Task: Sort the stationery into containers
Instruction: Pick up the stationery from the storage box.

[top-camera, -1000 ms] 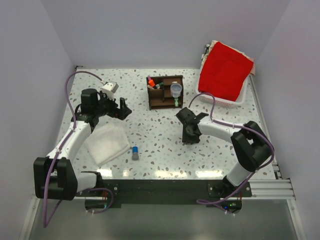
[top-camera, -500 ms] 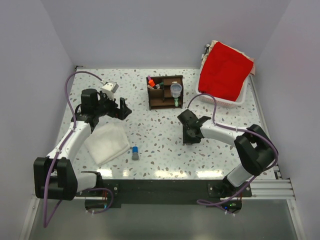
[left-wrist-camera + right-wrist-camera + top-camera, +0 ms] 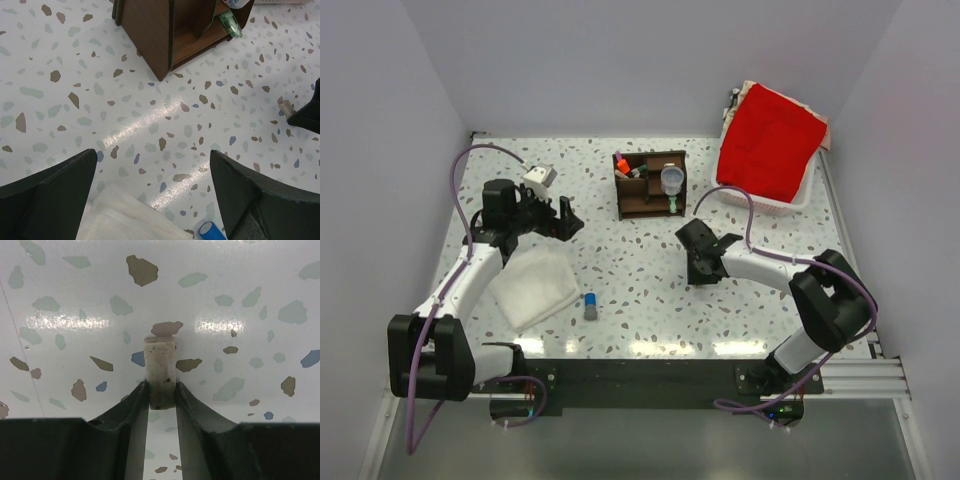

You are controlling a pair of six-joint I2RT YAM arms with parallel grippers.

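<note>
Right wrist view: the right tool (image 3: 161, 388) pinches a pale block (image 3: 160, 357), perhaps an eraser, on the tabletop (image 3: 250, 280); next probably comes a lift to the wooden organizer (image 3: 645, 208). The left tool (image 3: 152, 170) is spread wide.

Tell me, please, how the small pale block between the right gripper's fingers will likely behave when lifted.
The pale block looks squared and flat-sided, so it should probably not roll, and the right gripper meets flat faces. It is small, so likely light. Its matte, speckled surface may resist slipping; softness I cannot tell.
</note>
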